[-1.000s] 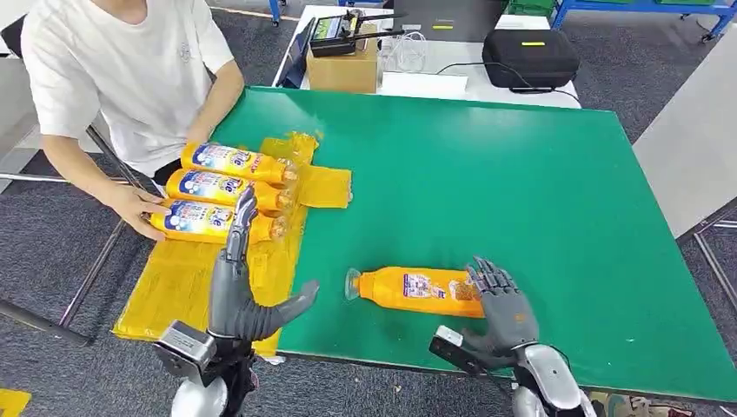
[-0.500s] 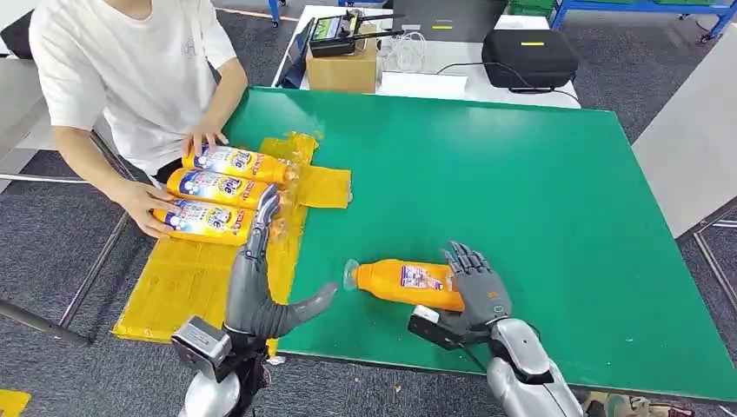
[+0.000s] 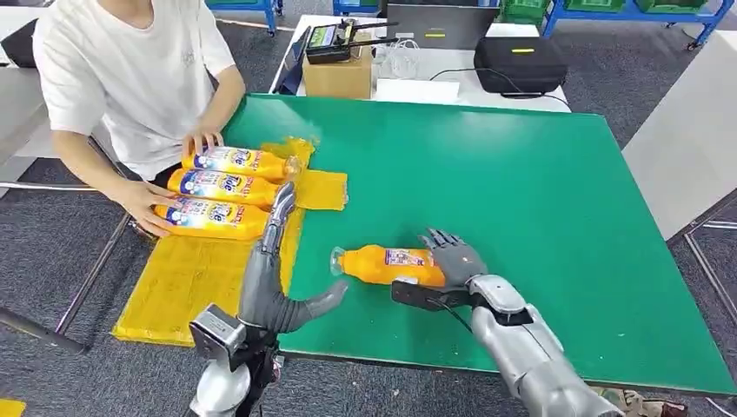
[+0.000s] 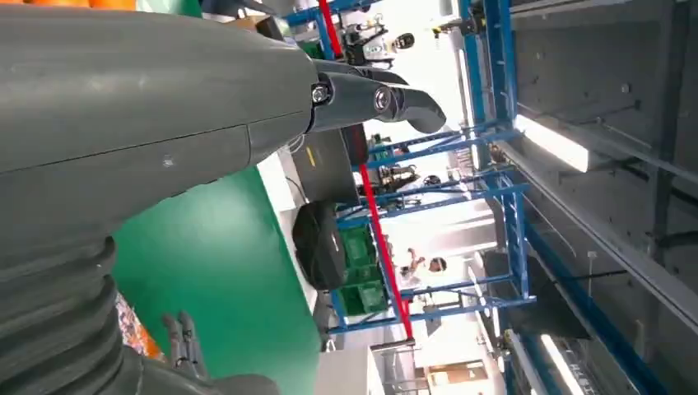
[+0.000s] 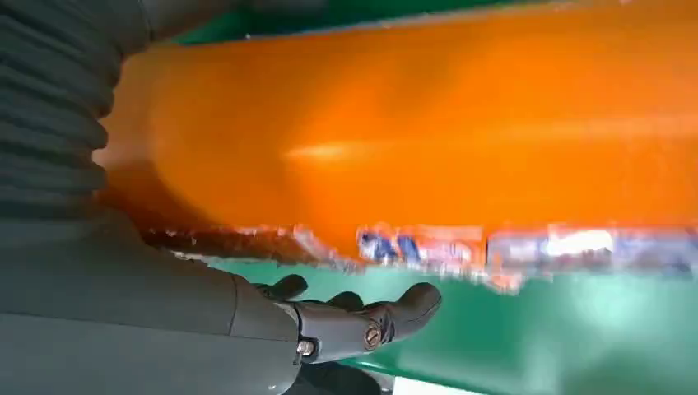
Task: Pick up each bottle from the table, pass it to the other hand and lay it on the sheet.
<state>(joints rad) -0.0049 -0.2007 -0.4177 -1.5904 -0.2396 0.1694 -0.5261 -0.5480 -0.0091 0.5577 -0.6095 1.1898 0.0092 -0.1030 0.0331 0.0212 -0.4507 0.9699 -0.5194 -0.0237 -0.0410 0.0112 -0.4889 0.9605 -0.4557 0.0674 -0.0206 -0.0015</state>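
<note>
My right hand (image 3: 448, 259) grips the base end of an orange bottle (image 3: 382, 265), which lies sideways just over the green table (image 3: 487, 174) with its cap toward my left hand. In the right wrist view the orange bottle (image 5: 428, 132) lies against the palm, with the fingers below it. My left hand (image 3: 271, 278) stands open by the table's near left edge, fingers straight and thumb spread toward the bottle, a short gap from its cap. Three more orange bottles (image 3: 222, 186) lie side by side on the yellow sheet (image 3: 187, 278).
A person (image 3: 130, 69) in a white shirt sits at the table's left end, with both hands on the bottles on the sheet. A cardboard box (image 3: 336, 76) and a black case (image 3: 520, 62) stand on the white table behind.
My right hand has come down and closed on the bottle, moving it a little left and farther from the table's front edge, toward my left hand. The left hand has shifted right. The camera has tilted a little.
</note>
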